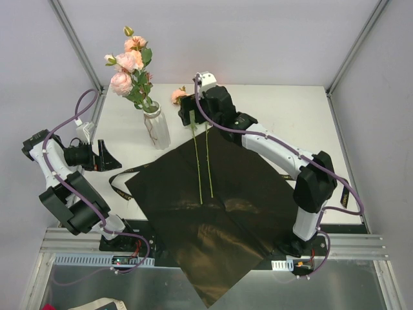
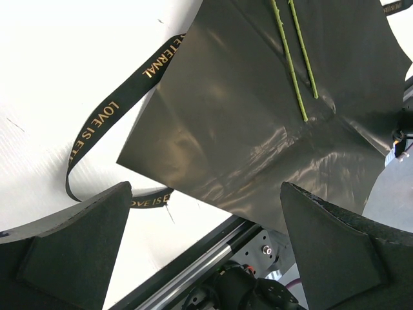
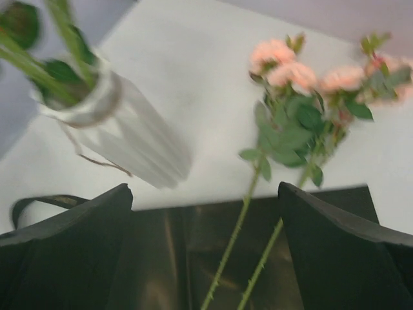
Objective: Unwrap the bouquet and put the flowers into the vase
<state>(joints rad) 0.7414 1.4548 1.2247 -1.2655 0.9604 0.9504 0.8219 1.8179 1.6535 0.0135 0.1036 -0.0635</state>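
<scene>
The left arm is folded back on itself at the left edge of the table (image 1: 290, 116), forearm level, and the left gripper (image 1: 106, 157) faces right with its fingers spread wide and nothing between them. Its wrist view looks over a black ribbon (image 2: 110, 116) with gold lettering, curling on the white surface and running under the corner of the black wrap (image 1: 213, 219). Just right of that gripper stands the vase (image 1: 157, 129), upright on the bare table beside the wrap's far left corner, and a bunch of roses (image 1: 129, 61) rises out of its neck, leaning slightly left. The wrap lies flat and open, reaching past the table's near edge. On it lie two loose stems (image 1: 203, 161), side by side, their long axis running near to far, cut ends on the paper and blooms (image 3: 290, 74) out on the white table. The right arm reaches up from its base at the lower right, elbow bent, stretching left and far. The right gripper (image 1: 191, 115) hangs over those stems with its fingers wide apart, gripping nothing
</scene>
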